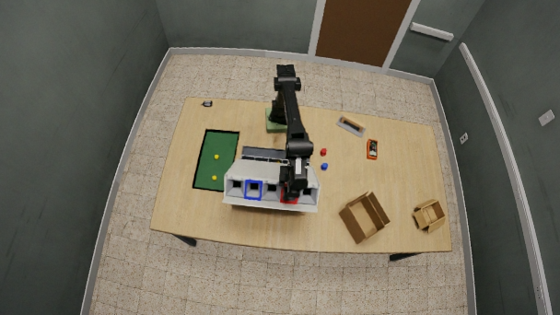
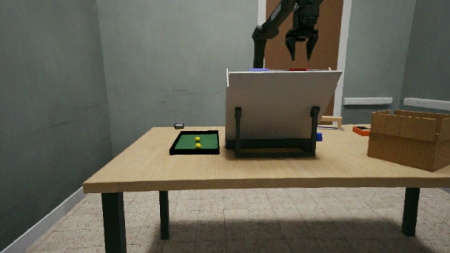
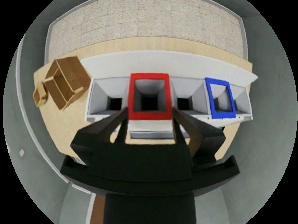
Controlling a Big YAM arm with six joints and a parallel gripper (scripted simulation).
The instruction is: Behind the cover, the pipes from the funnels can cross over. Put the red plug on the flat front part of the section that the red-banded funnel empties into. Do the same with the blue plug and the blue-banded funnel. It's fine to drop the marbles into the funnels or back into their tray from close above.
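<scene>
The released tool (image 1: 291,194) (image 2: 300,59) (image 3: 150,111) hung above the red-banded funnel (image 1: 284,201) (image 2: 298,69) (image 3: 133,96); clean drops likely called for centring over its mouth.

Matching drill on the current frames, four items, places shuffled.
1. red plug
2. yellow marbles
3. pincer
4. blue-banded funnel

A. above the red-banded funnel
B. second from the tray-side end of the funnel row
C. on the table, near the blue plug
D. in the green-floored tray

Pairs: 1-C, 2-D, 3-A, 4-B
</scene>
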